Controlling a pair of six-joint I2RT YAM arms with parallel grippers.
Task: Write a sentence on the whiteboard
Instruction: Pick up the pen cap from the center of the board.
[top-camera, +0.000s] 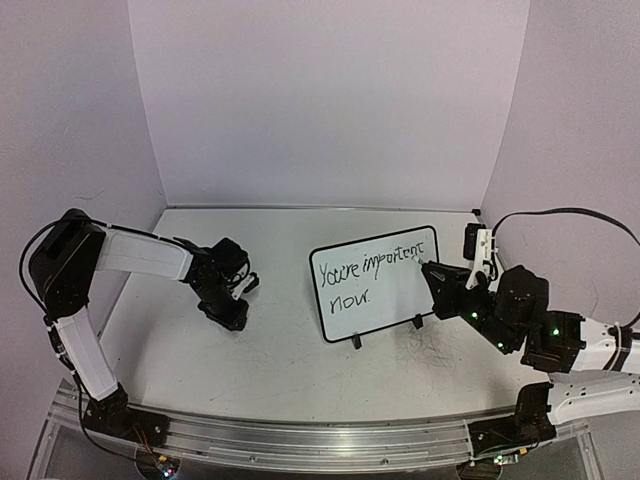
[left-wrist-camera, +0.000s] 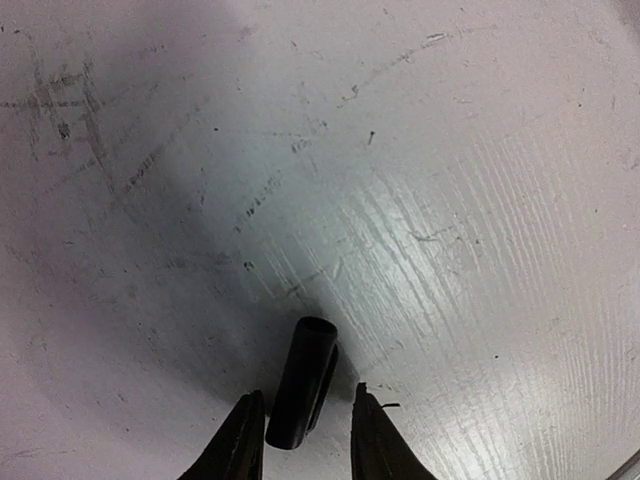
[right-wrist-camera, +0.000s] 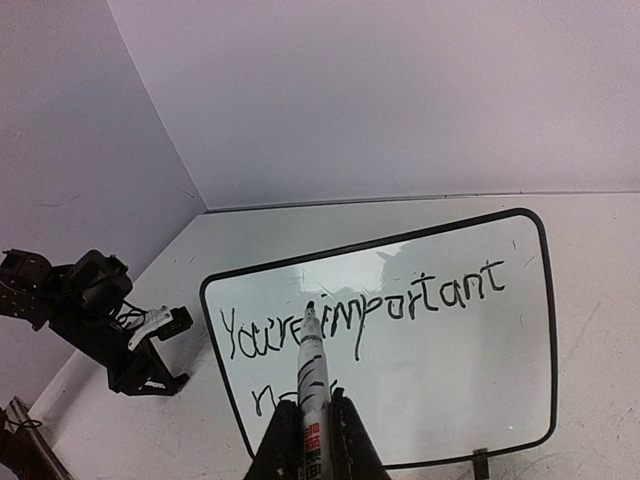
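At centre-right of the worktop (top-camera: 270, 370): the whiteboard (top-camera: 390, 305) stands on its two small black feet, leaning back, face toward the arms. Thin black rounded frame. Writing in black on two lines: "You're important" above, "now." below at the left.

Right arm: right claw (top-camera: 432, 270) sits just beside the board's upper right edge. In the wrist view the right claw (right-wrist-camera: 312, 425) is closed tight on a marker (right-wrist-camera: 312, 370), with a white barrel, dark markings and a red label near the fingers. The marker's tip points up toward the board's face and overlaps the top line of writing in that view. Cannot tell whether the tip touches the surface.

Left arm: left claw (top-camera: 228, 315) is low over the worktop, well apart from the board, on its left. In the wrist view the left claw (left-wrist-camera: 306, 392) is only narrowly open, its two dark fingers (left-wrist-camera: 372, 440) either side of a short black cap (left-wrist-camera: 305, 365) lying on the worktop. The cap is close against one finger, and a sliver of worktop shows between it and the other, so it is not clamped.

Worktop surface: white, scuffed, with dark scratch marks.
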